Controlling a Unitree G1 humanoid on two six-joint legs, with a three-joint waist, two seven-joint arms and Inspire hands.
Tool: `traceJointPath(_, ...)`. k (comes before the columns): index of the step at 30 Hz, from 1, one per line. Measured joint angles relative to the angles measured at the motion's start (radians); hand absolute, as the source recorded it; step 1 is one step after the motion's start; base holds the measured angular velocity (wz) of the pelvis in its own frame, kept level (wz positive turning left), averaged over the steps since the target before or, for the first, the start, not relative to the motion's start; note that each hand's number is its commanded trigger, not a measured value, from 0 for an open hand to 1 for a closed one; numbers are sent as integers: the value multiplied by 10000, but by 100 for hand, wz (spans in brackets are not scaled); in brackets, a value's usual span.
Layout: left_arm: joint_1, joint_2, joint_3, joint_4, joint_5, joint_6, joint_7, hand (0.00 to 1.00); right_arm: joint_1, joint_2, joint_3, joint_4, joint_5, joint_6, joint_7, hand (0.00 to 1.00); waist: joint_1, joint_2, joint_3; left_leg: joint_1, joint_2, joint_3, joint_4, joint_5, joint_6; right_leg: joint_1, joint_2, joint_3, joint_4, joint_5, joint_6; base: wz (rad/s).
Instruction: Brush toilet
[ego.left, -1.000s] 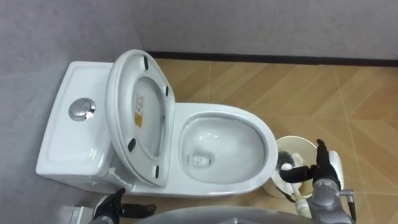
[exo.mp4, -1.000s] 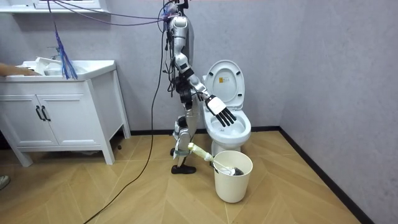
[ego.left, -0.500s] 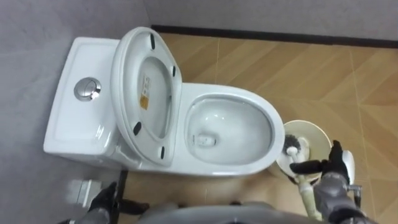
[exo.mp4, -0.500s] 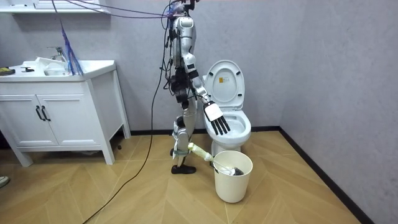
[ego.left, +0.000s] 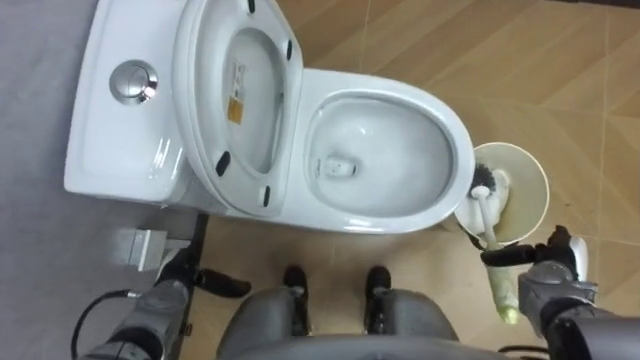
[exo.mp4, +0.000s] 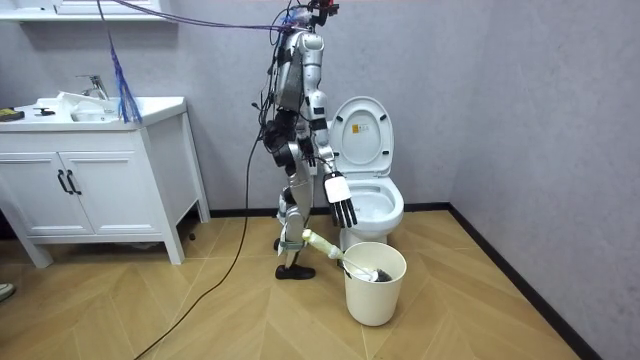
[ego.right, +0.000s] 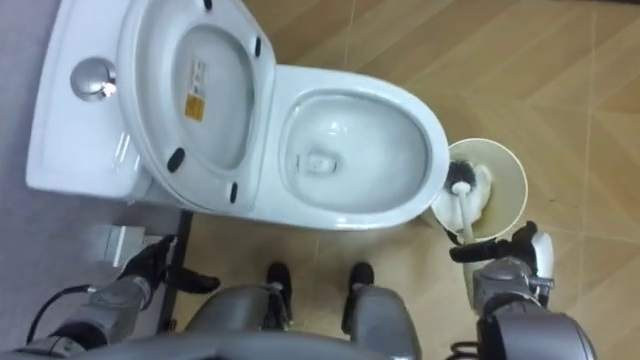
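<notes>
The robot stood side-on at the toilet, seat up, and its right hand had come down in the last second. The room view showed the hand drop from bowl height to just above the bucket beside the bowl. Its fingers were straight and pointed down, and it held nothing. The eye views had swung downward with the head, so the bucket and the robot's own feet came fuller into frame; the toilet and bucket themselves had not moved.

The brush still stood in the bucket, head down against the inner wall and pale handle leaning out over the rim toward the robot. One dark finger of the right hand lay across the handle; whether it touched could not be told. The left hand hung low by the cistern side, fingers loose and idle.

The reach for the brush looked nearly complete, though the grip was not yet made. No brushing had started, and the bowl was untouched.
</notes>
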Motion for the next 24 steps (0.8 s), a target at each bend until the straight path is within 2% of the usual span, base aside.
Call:
traceJointPath(1, -110, -12, -10, -35, -80, 7, 86, 0, -151, -34, 11, -21, 185, 0, 68, 0, 27, 0, 41, -379, -1, 1, 236, -1, 1, -331, -22, 2, 177, -1, -2, 0)
traceJointPath(4, -347, 5, 1, -246, -212, 70, 412, 0, -302, -168, 12, -70, 524, 42, 217, 0, 126, -26, 73, -1304, -1, -9, 802, -29, 65, -1200, -74, 2, 673, -40, -45, 5)
traceJointPath(7, -525, 4, -10, -756, -642, 105, 654, 0, -488, -436, 15, -110, 926, 346, 231, 0, 160, -16, 96, -2365, -69, -21, 1507, -132, 221, -2298, -243, 22, 1548, -297, -45, 11)
traceJointPath(9, -651, 3, -14, -996, -775, 119, 689, 0, -520, -567, 23, -111, 1085, 381, 257, 0, 160, -23, 109, -2834, -165, -48, 1785, -145, 254, -2805, -383, 26, 2004, -427, -23, 15)
traceJointPath(14, -777, 85, -119, -1797, -988, 121, 764, 0, -565, -786, 399, -97, 1463, 517, 350, 0, 190, -14, 114, -4053, -172, -22, 2673, -201, 336, -4099, -556, 124, 3079, -631, -37, 6)
traceJointPath(17, -860, 116, -238, -2329, -990, 131, 896, 0, -665, -870, 682, -154, 1467, 657, 359, 0, 239, 4, 115, -4733, -163, 0, 3262, -315, 329, -4805, -584, 170, 3705, -785, -102, 1)
traceJointPath(20, -937, 138, -418, -2753, -1170, 134, 963, 0, -662, -1051, 719, -386, 1476, 660, 354, 0, 229, 52, 120, -5314, -172, 6, 3844, -475, 319, -5443, -724, 184, 4439, -1013, -178, 6)
traceJointPath(24, -1108, 149, -505, -3189, -1358, 138, 961, 0, -865, -1155, 772, -484, 1428, 660, 317, 0, 277, 135, 115, -6055, -161, 7, 4687, -720, 240, -6234, -745, 260, 5329, -1282, -309, 1)
